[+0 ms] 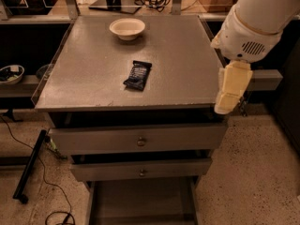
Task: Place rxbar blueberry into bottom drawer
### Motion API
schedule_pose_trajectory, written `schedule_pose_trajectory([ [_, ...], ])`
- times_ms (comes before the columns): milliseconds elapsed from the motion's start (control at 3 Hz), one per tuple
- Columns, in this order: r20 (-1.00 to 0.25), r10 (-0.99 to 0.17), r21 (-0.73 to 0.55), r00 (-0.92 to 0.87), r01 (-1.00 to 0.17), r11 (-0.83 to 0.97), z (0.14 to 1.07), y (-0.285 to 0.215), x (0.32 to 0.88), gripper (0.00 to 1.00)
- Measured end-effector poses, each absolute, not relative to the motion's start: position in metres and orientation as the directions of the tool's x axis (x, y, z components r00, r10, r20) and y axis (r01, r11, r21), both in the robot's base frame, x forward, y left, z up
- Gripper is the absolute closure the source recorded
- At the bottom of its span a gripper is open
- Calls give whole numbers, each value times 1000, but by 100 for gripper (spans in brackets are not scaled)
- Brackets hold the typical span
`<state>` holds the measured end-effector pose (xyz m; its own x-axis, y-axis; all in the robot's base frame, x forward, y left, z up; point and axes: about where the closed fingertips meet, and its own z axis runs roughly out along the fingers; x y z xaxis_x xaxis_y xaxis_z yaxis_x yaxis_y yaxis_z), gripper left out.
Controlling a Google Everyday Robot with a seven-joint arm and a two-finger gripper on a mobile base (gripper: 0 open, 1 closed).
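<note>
The rxbar blueberry (138, 75), a dark flat bar with pale print, lies on the grey cabinet top (178, 55), a little in front of its middle. The bottom drawer (140, 203) is pulled out below the two knobbed drawers and its flat floor shows bare. My gripper (225, 106), cream-coloured, hangs pointing down from the white arm at the cabinet's front right corner, to the right of the bar and well apart from it. It holds nothing that I can see.
A cream round bowl (127, 28) stands at the back of the cabinet top. The upper drawers (138, 140) stick out slightly. A shelf with a bowl (10, 74) is at the left. Cables and a black bar (30, 165) lie on the floor at left.
</note>
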<state>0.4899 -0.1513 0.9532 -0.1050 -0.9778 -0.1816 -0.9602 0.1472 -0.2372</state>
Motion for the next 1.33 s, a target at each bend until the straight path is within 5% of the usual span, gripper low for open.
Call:
schedule_pose_trajectory([
  [1333, -240, -970, -220, 29, -975, 25, 925, -61, 592, 0],
])
